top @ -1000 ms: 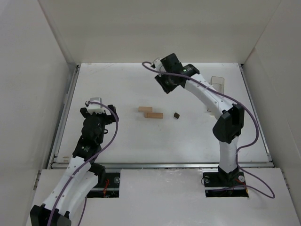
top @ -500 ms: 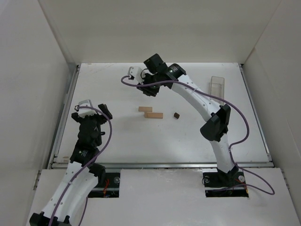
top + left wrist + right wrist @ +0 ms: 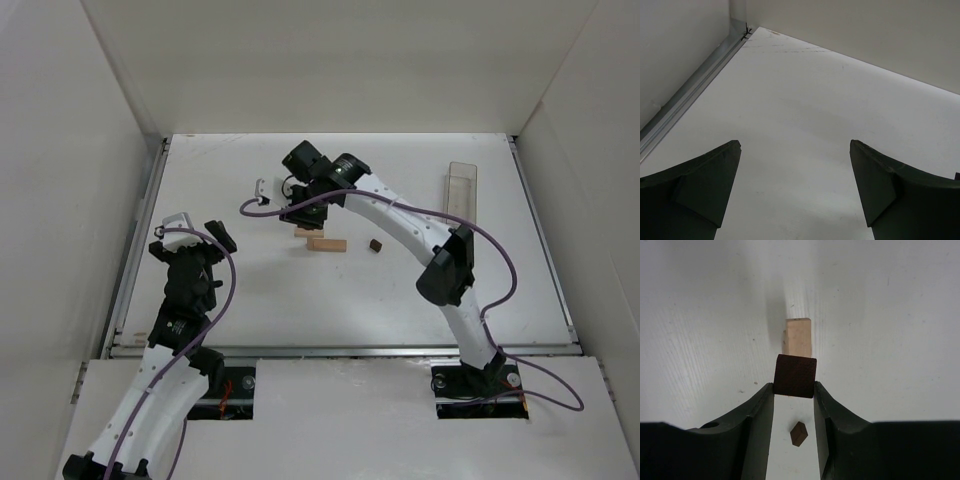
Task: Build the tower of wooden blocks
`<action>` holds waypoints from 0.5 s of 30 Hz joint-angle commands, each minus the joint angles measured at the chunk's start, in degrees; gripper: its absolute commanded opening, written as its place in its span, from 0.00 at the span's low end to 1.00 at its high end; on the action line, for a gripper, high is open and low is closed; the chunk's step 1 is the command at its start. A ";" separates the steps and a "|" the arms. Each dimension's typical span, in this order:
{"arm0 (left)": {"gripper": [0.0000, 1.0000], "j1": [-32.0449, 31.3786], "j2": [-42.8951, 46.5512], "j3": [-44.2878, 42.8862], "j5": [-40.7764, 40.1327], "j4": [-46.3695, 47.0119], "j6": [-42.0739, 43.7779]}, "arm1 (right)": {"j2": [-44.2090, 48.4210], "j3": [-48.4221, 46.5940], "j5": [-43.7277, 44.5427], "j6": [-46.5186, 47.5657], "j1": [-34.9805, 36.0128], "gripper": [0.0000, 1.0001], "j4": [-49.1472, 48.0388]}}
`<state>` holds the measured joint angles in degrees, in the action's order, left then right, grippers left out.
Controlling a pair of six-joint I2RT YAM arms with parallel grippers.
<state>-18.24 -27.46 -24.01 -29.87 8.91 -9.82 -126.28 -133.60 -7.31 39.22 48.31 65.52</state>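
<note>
My right gripper [image 3: 793, 385] is shut on a dark reddish-brown cube [image 3: 795, 375], held above the table. Just beyond it in the right wrist view lies a light tan bar [image 3: 798, 337], and a small dark piece [image 3: 798, 433] rests on the table below the fingers. From the top, the right gripper [image 3: 300, 212] hovers at the far end of two tan bars [image 3: 327, 244] lying side by side, with the small dark piece [image 3: 375, 244] to their right. My left gripper [image 3: 197, 228] is open at the left, apart from the blocks. The left wrist view shows the left gripper [image 3: 795, 145] over bare table.
A clear plastic box [image 3: 460, 185] stands at the back right of the table. White walls enclose the table, with a metal rail [image 3: 695, 87] along the left edge. The right arm's purple cable [image 3: 262, 203] loops out to the left of its wrist.
My right arm has swung left and toward the front, carrying the dark cube from the back middle to over the tan bars. The left arm shifted left earlier and now holds still.
</note>
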 commanded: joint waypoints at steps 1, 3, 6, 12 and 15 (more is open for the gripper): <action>0.88 0.13 0.74 -0.51 -0.37 1.02 -0.72 | -0.11 0.89 1.77 0.94 0.29 0.00 1.28; 0.88 0.13 0.74 0.01 -0.37 1.02 -0.72 | -0.72 0.89 1.77 0.94 0.82 0.00 1.28; 0.88 0.13 0.74 0.02 0.16 1.02 -0.72 | -0.72 0.89 1.77 0.94 0.82 0.00 1.28; 0.88 0.13 0.74 0.54 0.68 1.55 -0.19 | -1.78 0.89 2.30 0.94 1.34 0.00 1.28; 0.88 0.13 0.74 0.54 1.21 1.55 -0.19 | -2.31 0.89 2.30 0.94 1.34 0.00 0.75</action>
<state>-18.24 -27.46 -23.97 -29.43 8.88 -9.96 -128.22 -132.27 -5.32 39.46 48.86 66.54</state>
